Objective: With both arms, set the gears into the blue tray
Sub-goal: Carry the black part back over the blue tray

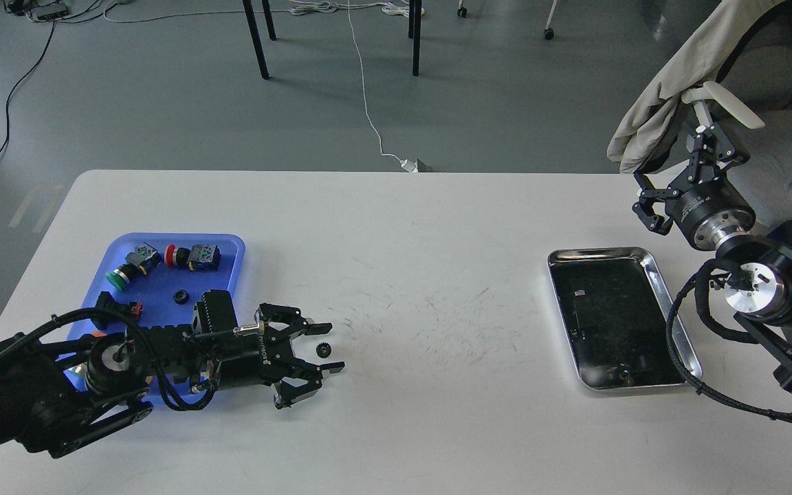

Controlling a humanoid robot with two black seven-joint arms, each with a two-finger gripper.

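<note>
One small black gear (322, 350) lies on the white table just right of the blue tray (162, 283). My left gripper (331, 348) is open, low over the table, one finger on each side of that gear and not closed on it. A second gear (179, 296) rests inside the blue tray. The left arm covers the tray's near right part. My right gripper (672, 180) hangs open and empty at the table's far right edge, behind the silver tray.
Push-button switches lie in the blue tray: a green-capped one (121, 275), a red-capped one (177, 256) and a black one (111, 303). A shiny silver metal tray (602, 252) sits at right. A chair with draped cloth (664, 110) stands behind the right arm.
</note>
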